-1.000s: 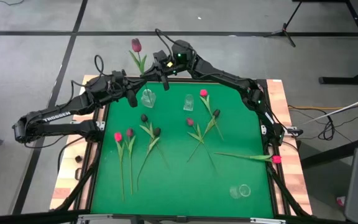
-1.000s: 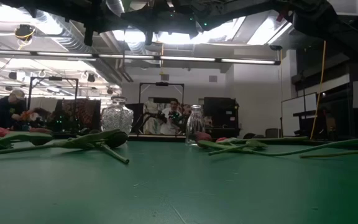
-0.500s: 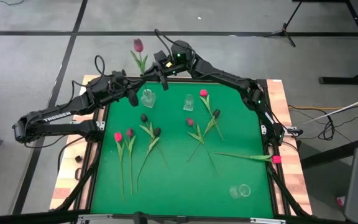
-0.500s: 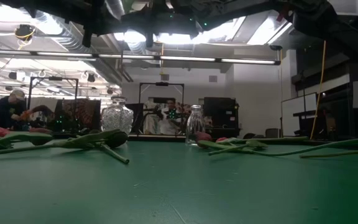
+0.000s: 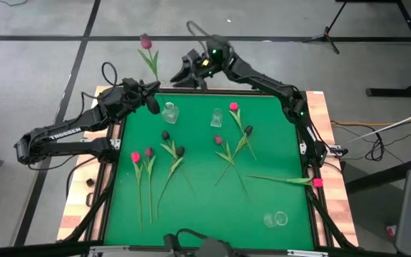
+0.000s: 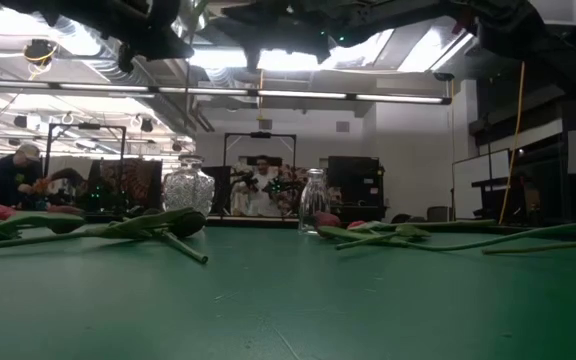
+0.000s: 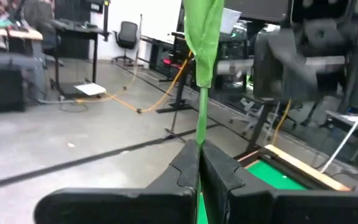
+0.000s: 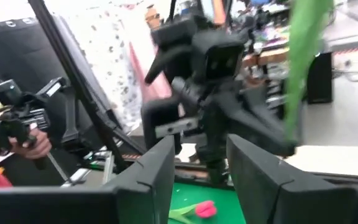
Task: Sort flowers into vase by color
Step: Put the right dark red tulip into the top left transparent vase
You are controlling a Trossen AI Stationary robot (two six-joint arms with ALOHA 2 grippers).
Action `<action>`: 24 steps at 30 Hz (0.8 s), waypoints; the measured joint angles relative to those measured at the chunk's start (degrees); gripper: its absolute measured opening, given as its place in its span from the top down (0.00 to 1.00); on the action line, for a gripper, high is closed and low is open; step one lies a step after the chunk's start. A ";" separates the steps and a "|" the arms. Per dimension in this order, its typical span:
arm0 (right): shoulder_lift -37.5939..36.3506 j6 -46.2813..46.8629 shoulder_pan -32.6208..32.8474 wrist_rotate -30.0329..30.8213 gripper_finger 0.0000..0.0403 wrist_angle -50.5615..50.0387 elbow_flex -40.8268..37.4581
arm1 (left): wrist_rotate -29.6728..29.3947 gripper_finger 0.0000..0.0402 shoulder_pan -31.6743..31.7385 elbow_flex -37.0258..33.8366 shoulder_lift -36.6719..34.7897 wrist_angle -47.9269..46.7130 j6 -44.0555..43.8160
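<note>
A flower with a dusky pink bud [image 5: 145, 41] stands up from my left gripper [image 5: 153, 90], which is shut on its green stem over the table's far left corner. My right gripper [image 5: 182, 74] hovers open just right of it, past the far edge, touching nothing; in the right wrist view its fingers [image 8: 157, 171] stand apart. Several other flowers [image 5: 177, 153] lie flat on the green mat [image 5: 205, 200]. Two clear vases [image 5: 170, 112] [image 5: 217, 118] stand upright near the far edge. My left gripper pinches the flower's bare green stem [image 7: 199, 138] between its two fingers, below the leaves. The fingers come in level and lie across the stem. The flower is lifted clear and stands nearly upright above the fingers, bud on top, leaning slightly toward the table's left.
A third clear vase [image 5: 277, 219] stands upright near the front right corner. One pink flower [image 5: 317, 183] lies at the mat's right edge. A wooden rim [image 5: 330, 143] frames the mat. People sit in the room behind [image 6: 8, 178].
My right gripper has opened, let go of the stem and drawn back toward the table's far right, rising a little. My left gripper has moved a little toward the table's far side, has turned its wrist, and holds the flower alone; the bud has swung up and toward the left.
</note>
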 joint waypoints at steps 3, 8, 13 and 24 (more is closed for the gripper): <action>-2.49 -0.04 -1.55 -0.53 0.64 -0.38 0.00 | -1.41 1.00 -0.05 0.00 0.02 0.30 3.23; -7.06 -0.04 -3.92 -2.98 0.64 -1.52 0.00 | -1.72 1.00 -0.47 -0.72 0.48 4.81 8.33; -12.77 -0.95 -5.63 -4.19 0.63 -4.57 0.00 | -2.03 1.00 -1.93 -4.47 1.93 12.37 11.49; -22.91 -7.75 -6.26 -1.05 0.63 -13.29 0.04 | -5.60 1.00 -2.89 -16.52 3.08 28.96 11.36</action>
